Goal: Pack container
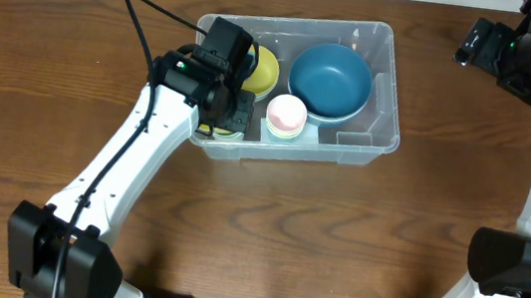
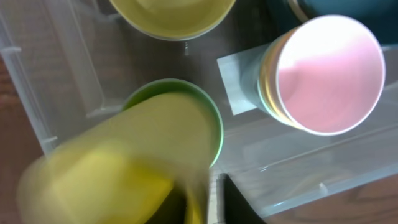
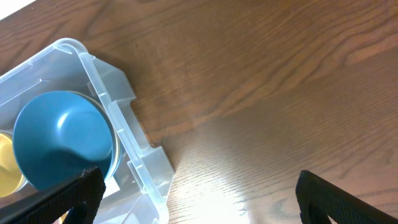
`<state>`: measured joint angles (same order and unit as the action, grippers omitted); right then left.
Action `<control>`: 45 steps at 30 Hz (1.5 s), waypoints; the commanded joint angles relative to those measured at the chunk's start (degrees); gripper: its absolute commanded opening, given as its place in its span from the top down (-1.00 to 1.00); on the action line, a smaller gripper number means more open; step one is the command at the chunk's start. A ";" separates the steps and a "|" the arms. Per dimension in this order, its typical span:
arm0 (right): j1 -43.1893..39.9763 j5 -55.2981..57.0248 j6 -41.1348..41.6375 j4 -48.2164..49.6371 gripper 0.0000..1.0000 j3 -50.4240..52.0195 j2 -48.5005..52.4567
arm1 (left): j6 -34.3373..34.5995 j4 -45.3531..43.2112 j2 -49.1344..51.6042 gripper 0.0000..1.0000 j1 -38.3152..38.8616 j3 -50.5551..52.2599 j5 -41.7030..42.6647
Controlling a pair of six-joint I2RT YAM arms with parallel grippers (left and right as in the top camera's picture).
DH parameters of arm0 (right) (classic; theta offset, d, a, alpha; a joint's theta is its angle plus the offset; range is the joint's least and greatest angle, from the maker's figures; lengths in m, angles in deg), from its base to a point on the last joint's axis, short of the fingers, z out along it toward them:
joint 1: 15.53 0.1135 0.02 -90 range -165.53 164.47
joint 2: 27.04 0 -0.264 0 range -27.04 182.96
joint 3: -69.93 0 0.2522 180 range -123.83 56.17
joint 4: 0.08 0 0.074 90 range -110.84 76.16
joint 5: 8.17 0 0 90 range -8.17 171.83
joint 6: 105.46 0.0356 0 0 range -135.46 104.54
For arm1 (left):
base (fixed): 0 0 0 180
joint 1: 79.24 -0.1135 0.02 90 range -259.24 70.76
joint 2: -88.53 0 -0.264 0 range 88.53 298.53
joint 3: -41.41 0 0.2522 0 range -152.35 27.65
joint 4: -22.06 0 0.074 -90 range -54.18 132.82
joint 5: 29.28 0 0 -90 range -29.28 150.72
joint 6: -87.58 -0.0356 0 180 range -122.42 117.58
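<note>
The clear plastic container [image 1: 390,88] stands at the table's far middle. It holds a yellow bowl [image 1: 265,71], a blue bowl [image 1: 330,79] and a stack of cups with a pink one on top [image 1: 287,114]. My left gripper [image 1: 225,114] is over the container's front left corner. It is letting go of the wall of a yellow cup [image 2: 118,168], which is blurred and sits just above or in a green cup [image 2: 215,121]. The pink cup [image 2: 329,74] is to its right. My right gripper [image 3: 199,196] is open and empty over bare table, right of the container [image 3: 118,93].
The yellow bowl [image 2: 168,15] lies just beyond the green cup. The blue bowl [image 3: 62,137] fills the container's right half. A pale label [image 2: 233,81] lies under the pink stack. Wooden table surrounds the container.
</note>
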<state>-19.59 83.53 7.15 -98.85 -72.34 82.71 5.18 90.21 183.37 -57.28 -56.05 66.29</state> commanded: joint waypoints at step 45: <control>-0.02 -0.02 0.70 -0.07 -0.98 -0.07 -1.33 | 0.61 23.93 -57.61 -0.96 -0.02 -0.66 -9.57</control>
<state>-19.59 83.53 7.15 -98.85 -72.34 82.71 7.12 112.96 129.32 -57.28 -56.09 61.96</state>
